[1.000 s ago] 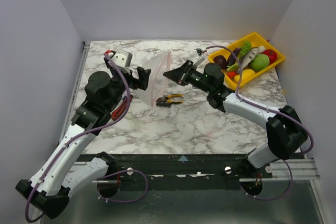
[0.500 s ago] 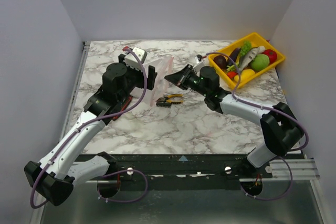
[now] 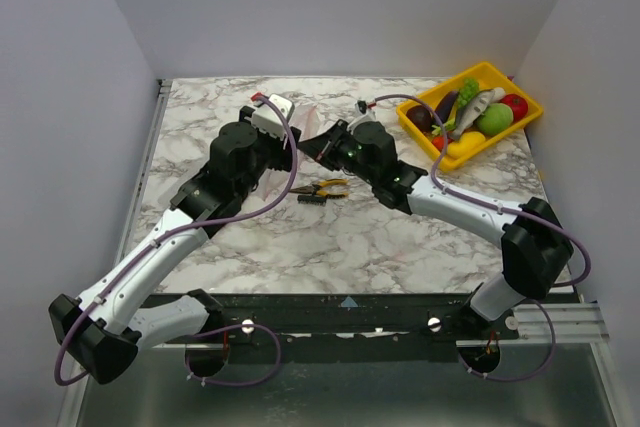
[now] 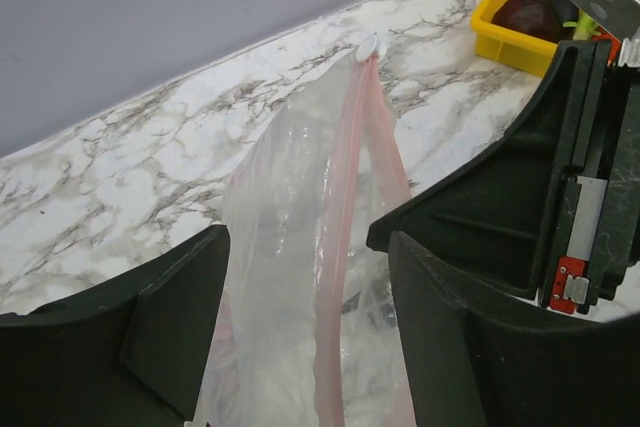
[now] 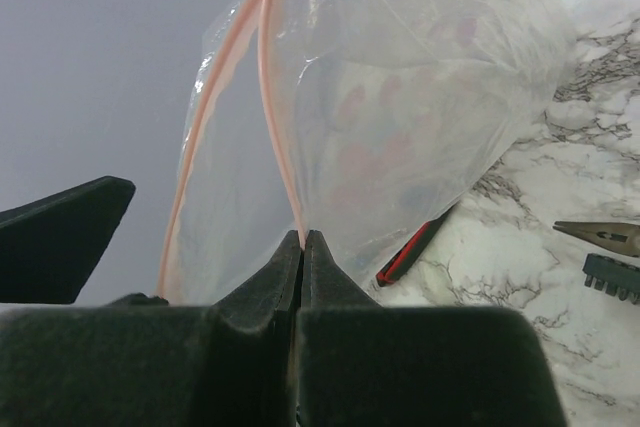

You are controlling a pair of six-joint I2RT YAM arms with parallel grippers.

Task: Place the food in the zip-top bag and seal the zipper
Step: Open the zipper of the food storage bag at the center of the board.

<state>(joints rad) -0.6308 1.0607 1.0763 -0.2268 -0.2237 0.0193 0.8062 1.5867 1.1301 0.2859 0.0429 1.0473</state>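
Pink zipper [image 5: 272,117] sits pinched in your right gripper [image 5: 302,243]'s closed jaws; your left gripper [image 4: 302,247] has swung in, jaws wide astride the bag [image 4: 285,162], so opening likely comes next. Food [image 3: 470,112] waits in the tray [image 3: 524,90].

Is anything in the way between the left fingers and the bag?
Nothing visible does. The bag hangs in the gap between the open left fingers; the right fingers pinch its zipper.

I can read no text, brand, number or sign on any feed. Faint pink blotches [image 5: 352,107] on the clear floppy plastic zip-top bag [image 5: 400,137], around one o'clock in my right wrist view, are too blurred to read.
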